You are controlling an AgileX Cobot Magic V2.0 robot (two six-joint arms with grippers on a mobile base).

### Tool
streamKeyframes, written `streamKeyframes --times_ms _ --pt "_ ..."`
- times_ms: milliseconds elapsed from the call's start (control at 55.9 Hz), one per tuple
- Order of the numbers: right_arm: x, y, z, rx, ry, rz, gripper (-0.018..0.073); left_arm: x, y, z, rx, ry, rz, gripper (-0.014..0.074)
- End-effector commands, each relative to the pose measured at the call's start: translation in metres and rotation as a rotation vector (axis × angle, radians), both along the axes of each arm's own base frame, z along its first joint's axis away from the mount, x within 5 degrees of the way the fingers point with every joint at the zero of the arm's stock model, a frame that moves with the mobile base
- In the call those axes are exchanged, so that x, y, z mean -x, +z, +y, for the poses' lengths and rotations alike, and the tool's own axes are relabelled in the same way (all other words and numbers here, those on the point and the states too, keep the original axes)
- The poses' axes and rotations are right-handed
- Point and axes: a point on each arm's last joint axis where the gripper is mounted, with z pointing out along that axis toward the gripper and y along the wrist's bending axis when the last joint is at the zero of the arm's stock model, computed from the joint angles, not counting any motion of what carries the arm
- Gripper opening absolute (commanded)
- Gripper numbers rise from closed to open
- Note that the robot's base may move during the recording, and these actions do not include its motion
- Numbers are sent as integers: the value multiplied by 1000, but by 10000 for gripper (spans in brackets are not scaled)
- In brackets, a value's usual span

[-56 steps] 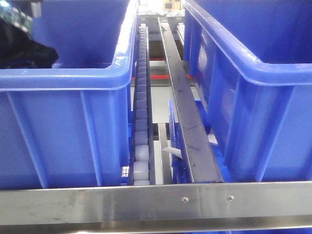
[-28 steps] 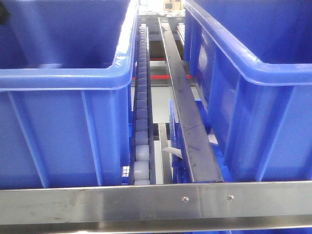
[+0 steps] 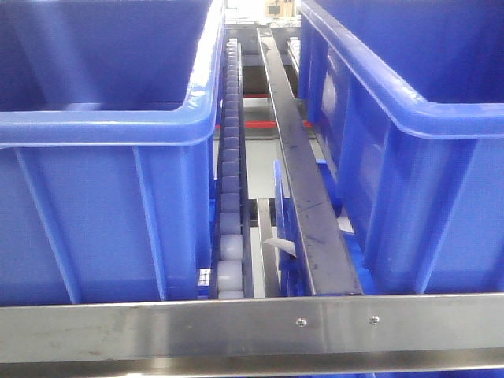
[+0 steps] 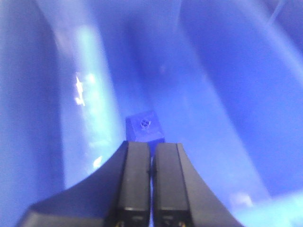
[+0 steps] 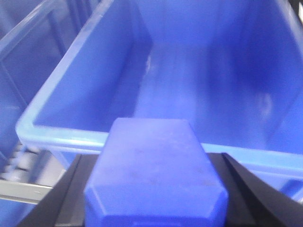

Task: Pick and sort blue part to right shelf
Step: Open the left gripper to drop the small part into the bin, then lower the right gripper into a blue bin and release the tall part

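In the right wrist view my right gripper [image 5: 155, 198] is shut on the blue part [image 5: 151, 161], a matte-blue block with sloped shoulders, held just in front of the near rim of a large blue bin [image 5: 61, 135]. In the left wrist view my left gripper [image 4: 151, 144] is shut and empty inside a blue bin. A second small blue block [image 4: 145, 127] with a round knob on top lies on the bin floor just beyond its fingertips. The right shelf shows in the front view by its steel front rail [image 3: 252, 324]. Neither gripper shows in that view.
Two large blue ribbed bins stand on the rack, one left [image 3: 102, 130] and one right [image 3: 409, 118]. Between them run a pale roller track [image 3: 228, 205] and a dark steel divider bar [image 3: 303, 197]. A neighbouring blue bin [image 5: 28, 52] stands left of the right gripper.
The dark arm that showed at the upper left of the left bin a second ago has left the front view. The bins and rail have not moved.
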Motion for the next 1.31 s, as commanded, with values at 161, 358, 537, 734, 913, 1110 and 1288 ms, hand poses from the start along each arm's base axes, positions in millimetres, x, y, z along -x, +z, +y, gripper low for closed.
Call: streamKeyframes --times_ms 161,358,537,734,913,1110,1288 --pt "-51 70 20 45 -19 53 224 43 4 10 96 25 -238 127" --pt "-114 89 41 173 -80 255 224 61 -6 15 106 39 -271 127" --pt "-179 81 51 276 -115 384 224 76 -11 20 87 61 -264 127" --pt "-239 45 32 221 -83 556 224 84 -16 22 80 61 -237 127" --pt "-286 16 19 231 -22 548 224 86 -17 22 86 59 -235 127" --pt "-322 -21 20 234 -32 552 224 86 -17 22 89 57 -234 127" --pt "-341 -51 19 238 -34 589 224 86 -17 22 89 57 -234 127"
